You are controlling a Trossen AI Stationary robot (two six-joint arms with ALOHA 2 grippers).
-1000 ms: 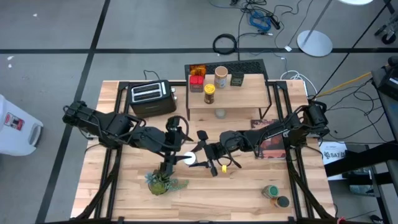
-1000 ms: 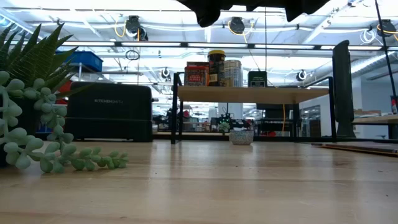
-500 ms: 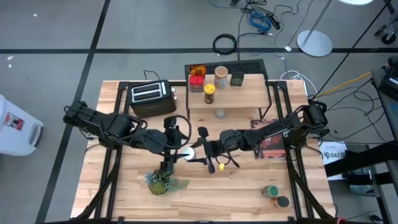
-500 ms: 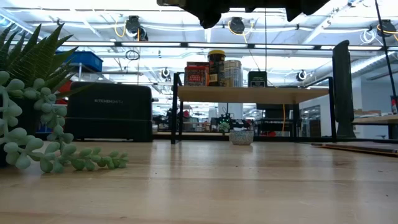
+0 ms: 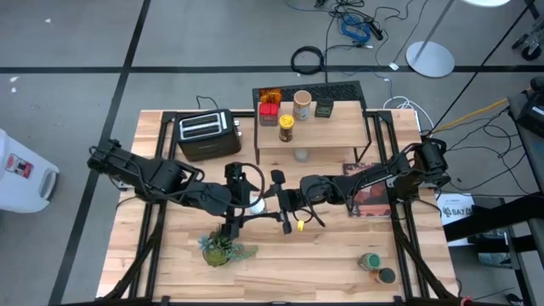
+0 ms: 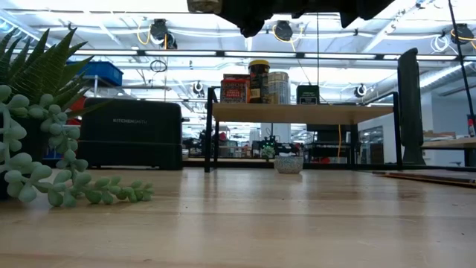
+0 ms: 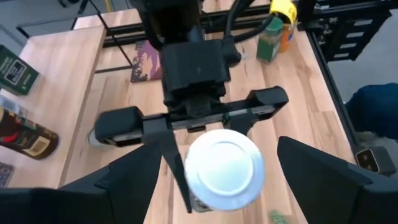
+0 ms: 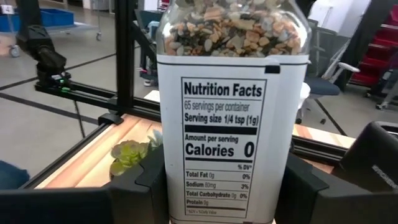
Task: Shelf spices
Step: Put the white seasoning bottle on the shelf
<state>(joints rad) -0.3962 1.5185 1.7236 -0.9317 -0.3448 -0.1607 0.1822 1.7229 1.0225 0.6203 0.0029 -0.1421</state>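
Midway over the surface [image 5: 340, 255], my right tool [image 7: 194, 127] pinches the white-capped shaker [image 7: 222, 167] between its two fingers, the nutrition label filling that wrist's view [image 8: 222, 146] and seeds showing through the clear top. My left tool [image 5: 248, 204] faces it from the opposite side, its fingers [image 7: 134, 177] spread wide on either flank of the shaker's round white cap without touching it. Both tools are raised above the wood; from table height only their dark undersides show at the upper edge [image 6: 253, 11]. Beyond the two tools stands the shelf [image 5: 314, 127], its plank carrying a red tin [image 5: 269, 112], an amber jar [image 5: 270, 94], a yellow-lidded jar [image 5: 286, 127], a tan-lidded jar [image 5: 302, 105] and a dark square tin [image 5: 323, 108]. A small clear jar [image 6: 288, 164] sits on the surface under the shelf. Next to the shelf, on my left tool's side, is the black toaster [image 5: 204, 133]; the potted plant [image 5: 223, 248] lies near my left tool. A green-capped green bottle [image 5: 371, 262] and an orange one lie together well apart, past my right tool.
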